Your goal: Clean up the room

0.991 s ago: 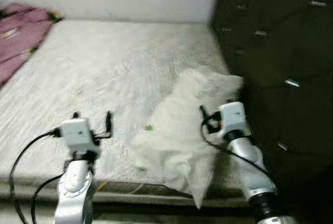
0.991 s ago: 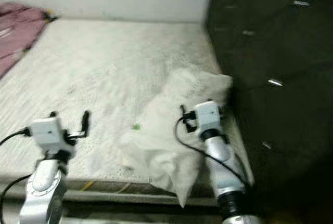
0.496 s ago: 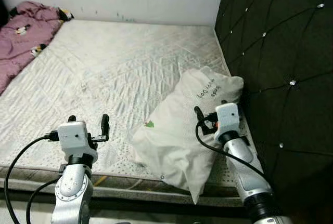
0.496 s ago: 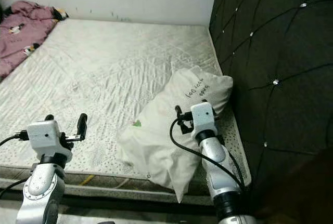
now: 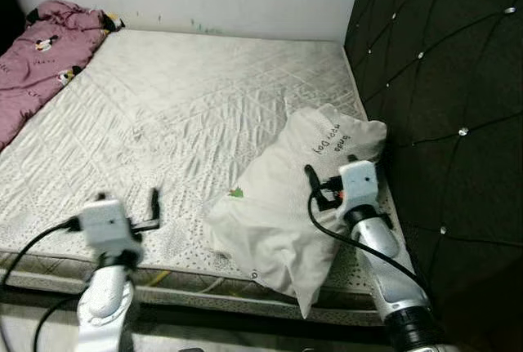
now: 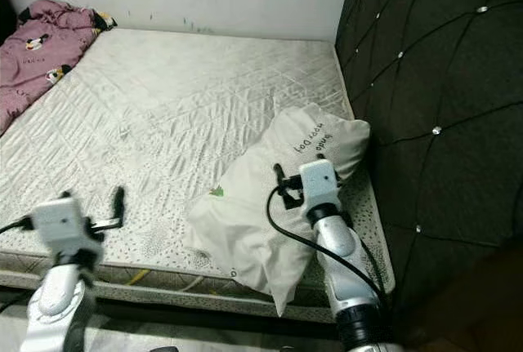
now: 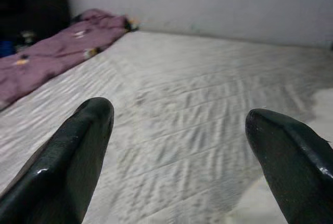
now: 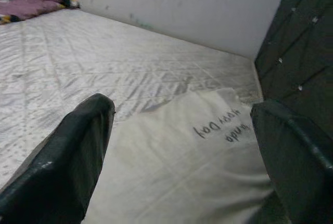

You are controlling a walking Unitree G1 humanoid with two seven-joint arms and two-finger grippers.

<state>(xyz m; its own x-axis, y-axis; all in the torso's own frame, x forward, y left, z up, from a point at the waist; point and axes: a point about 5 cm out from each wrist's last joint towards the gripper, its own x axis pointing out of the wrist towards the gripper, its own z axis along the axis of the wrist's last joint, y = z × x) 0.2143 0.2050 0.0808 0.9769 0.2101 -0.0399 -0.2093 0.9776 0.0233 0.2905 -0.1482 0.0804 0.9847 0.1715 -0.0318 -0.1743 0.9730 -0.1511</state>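
With right gripper [image 5: 325,182] spread wide over pillow [image 5: 282,209], lower onto middle, pinch plenty of fabric; left gripper [image 5: 128,201] spread too.

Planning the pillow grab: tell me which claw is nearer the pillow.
Right. The right claw hovers directly over the white pillow, fingers open. The left claw sits over bare mattress, off to the pillow's left.

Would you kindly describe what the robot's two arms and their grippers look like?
Both arms are silver metal tubes with a white box-shaped wrist housing. The left gripper and right gripper each have two long, glossy black fingers. Black cables loop from each housing down along the arm, and the right arm has a black ribbed collar lower down.
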